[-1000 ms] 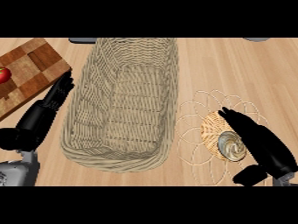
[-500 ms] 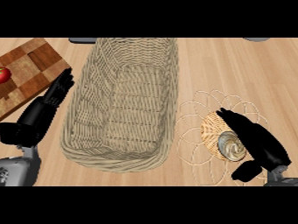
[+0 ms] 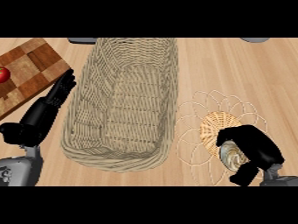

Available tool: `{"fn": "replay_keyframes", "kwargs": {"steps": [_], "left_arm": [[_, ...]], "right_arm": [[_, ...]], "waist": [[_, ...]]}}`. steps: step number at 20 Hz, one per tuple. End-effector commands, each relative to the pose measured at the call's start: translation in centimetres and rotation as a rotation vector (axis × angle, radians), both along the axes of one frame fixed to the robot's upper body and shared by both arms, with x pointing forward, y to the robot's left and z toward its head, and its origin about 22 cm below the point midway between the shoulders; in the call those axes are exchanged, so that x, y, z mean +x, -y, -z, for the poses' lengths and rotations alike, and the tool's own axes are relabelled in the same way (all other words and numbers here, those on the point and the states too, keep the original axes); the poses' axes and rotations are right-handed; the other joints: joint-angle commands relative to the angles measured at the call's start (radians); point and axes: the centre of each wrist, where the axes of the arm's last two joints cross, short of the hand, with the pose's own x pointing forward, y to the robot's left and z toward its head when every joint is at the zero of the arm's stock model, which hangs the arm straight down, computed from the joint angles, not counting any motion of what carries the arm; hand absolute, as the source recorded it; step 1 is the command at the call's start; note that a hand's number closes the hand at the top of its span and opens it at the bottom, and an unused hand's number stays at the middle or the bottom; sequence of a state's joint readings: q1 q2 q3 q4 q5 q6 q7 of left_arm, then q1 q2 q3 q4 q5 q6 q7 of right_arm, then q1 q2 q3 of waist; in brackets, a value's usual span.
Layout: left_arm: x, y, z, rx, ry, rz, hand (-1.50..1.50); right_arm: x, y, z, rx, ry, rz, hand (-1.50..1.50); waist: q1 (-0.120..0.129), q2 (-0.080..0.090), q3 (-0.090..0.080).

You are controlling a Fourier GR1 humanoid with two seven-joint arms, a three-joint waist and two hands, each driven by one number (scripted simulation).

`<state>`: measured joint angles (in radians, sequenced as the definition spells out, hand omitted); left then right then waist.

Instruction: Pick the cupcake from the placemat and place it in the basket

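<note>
Cupcake [image 3: 230, 155] on placemat [image 3: 217, 123], right hand [image 3: 254, 146] curled round it; basket [image 3: 122, 105] holds nothing; left hand [image 3: 48, 107] straight-fingered.

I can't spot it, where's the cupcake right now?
In the head view it is at lower right: the cupcake sits on the placemat, right of the basket, with the right hand curled round it.

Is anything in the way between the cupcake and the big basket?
Nothing visible blocks it. The right hand curls round the cupcake on the placemat, right beside the basket. Only the basket's own wall lies between them, so the cupcake must go up over it.
</note>
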<state>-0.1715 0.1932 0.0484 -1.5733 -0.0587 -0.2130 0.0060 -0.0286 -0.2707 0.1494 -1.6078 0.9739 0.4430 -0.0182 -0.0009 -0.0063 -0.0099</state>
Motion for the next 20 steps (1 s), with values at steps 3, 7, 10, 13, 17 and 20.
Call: {"fn": "replay_keyframes", "kwargs": {"steps": [3,7,10,13,17,20], "left_arm": [[-0.9,-0.9,-0.4,-0.004,-0.008,-0.012,0.00],[0.0,-0.4,-2.2,0.023,0.008,0.001,0.00],[-0.2,1.3,0.0,-0.001,-0.014,-0.008,0.00],[-0.1,1.0,-0.5,0.004,-0.009,0.001,0.00],[-0.2,1.0,0.0,0.003,-0.023,0.028,0.00],[-0.1,0.2,-0.5,0.000,-0.010,0.033,0.00]], "right_arm": [[0.2,0.0,0.1,-0.074,0.015,-0.072,1.50],[-0.5,-0.9,3.0,-0.118,0.102,-0.126,1.50],[-3.0,-7.5,0.6,-0.052,0.164,-0.095,1.50],[-5.0,-15.4,-0.9,-0.031,0.178,-0.140,1.50],[-7.7,-18.6,-0.8,-0.041,0.187,-0.145,1.50],[-10.2,-20.4,-1.0,0.046,0.173,-0.091,1.50]], "waist": [[0.002,0.006,0.010],[0.003,0.006,0.010],[-0.006,0.004,0.009],[0.019,-0.002,0.006],[0.032,-0.002,0.007],[0.040,0.003,0.010]]}}
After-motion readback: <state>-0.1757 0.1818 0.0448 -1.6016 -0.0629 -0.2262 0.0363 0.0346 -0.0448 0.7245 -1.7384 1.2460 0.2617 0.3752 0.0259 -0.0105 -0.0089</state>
